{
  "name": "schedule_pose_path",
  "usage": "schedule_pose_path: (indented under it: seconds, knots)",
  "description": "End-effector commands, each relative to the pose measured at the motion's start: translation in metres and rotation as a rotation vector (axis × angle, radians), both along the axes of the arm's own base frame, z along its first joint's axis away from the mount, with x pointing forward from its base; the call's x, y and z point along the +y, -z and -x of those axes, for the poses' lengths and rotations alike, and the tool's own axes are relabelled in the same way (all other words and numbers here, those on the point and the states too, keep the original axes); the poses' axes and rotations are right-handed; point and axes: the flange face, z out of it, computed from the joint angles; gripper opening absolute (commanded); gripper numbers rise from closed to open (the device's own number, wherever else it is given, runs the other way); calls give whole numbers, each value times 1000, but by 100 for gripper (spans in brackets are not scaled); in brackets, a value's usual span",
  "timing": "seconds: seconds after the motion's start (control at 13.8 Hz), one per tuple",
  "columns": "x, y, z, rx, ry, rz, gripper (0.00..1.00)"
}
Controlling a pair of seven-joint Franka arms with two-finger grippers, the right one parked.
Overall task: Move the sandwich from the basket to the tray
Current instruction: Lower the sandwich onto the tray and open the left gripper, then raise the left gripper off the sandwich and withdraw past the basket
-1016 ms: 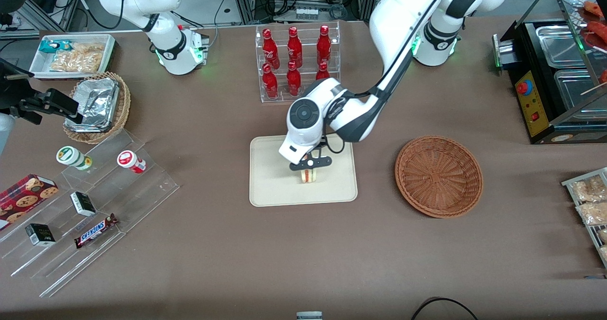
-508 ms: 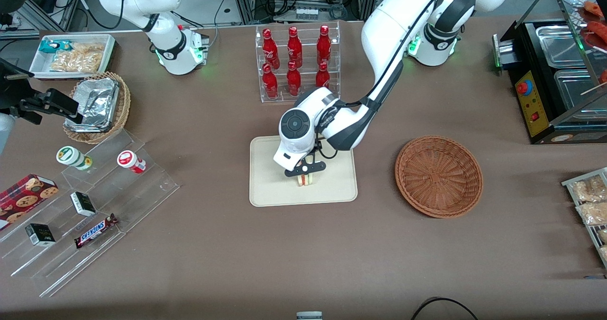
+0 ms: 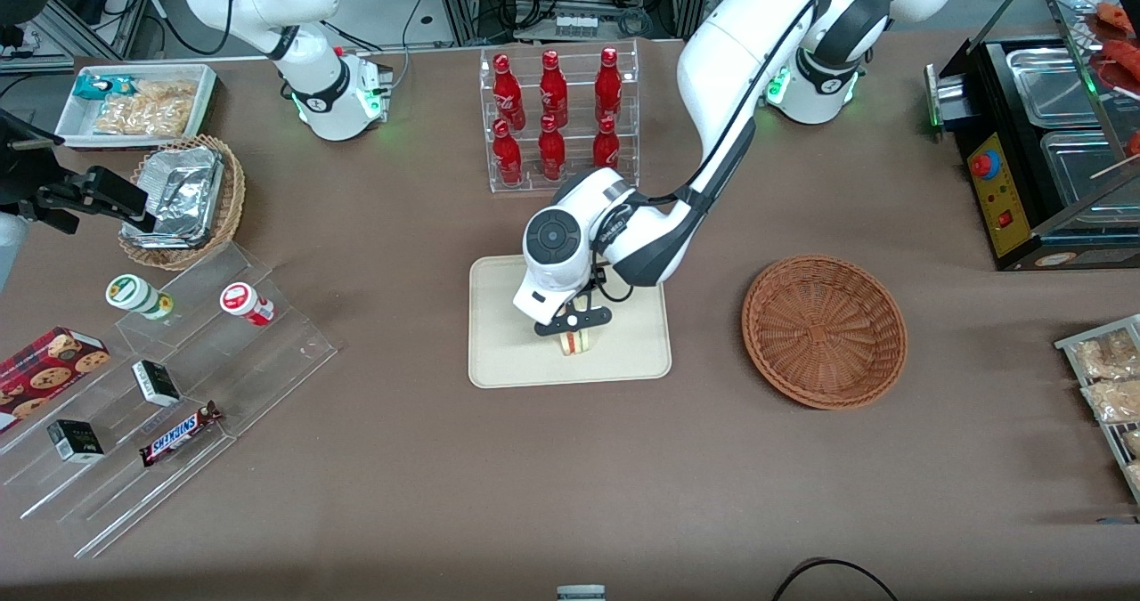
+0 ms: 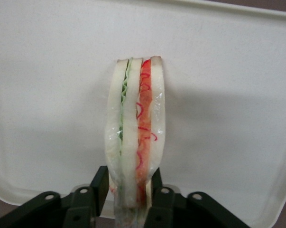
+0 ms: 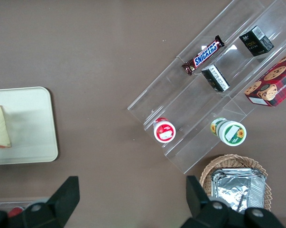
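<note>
Near the middle of the worktop [image 3: 623, 458], the sandwich [image 3: 575, 343] is stood on the tray [image 3: 503, 316]. It is squeezed between the tool's [image 4: 126, 187] two fingers. The basket [image 3: 825, 329] is left bare toward the working arm's edge.

Bright, even overhead light, soft shadows under the gripper [image 3: 574, 320] (wrist close-up slightly blurred).
</note>
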Motion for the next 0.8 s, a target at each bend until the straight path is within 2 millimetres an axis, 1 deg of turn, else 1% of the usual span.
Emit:
schedule_pose_path:
  seconds: [0.0, 0.15, 0.22, 0.36, 0.44, 0.51, 0.65, 0.73]
  knots:
    - [-5, -36, 0, -38, 16, 1, 100]
    - [-2, -64, 2, -47, 22, 2, 100]
    - [2, -78, 2, -39, 22, -10, 100]
    - [11, -114, 1, -53, 18, -11, 100]
    - [21, -126, -3, -51, 23, -24, 100]
    - [29, -140, -2, -45, 35, -35, 100]
    - [49, -156, -3, -47, 26, -47, 100]
    - [62, -166, -6, -53, 11, -58, 100]
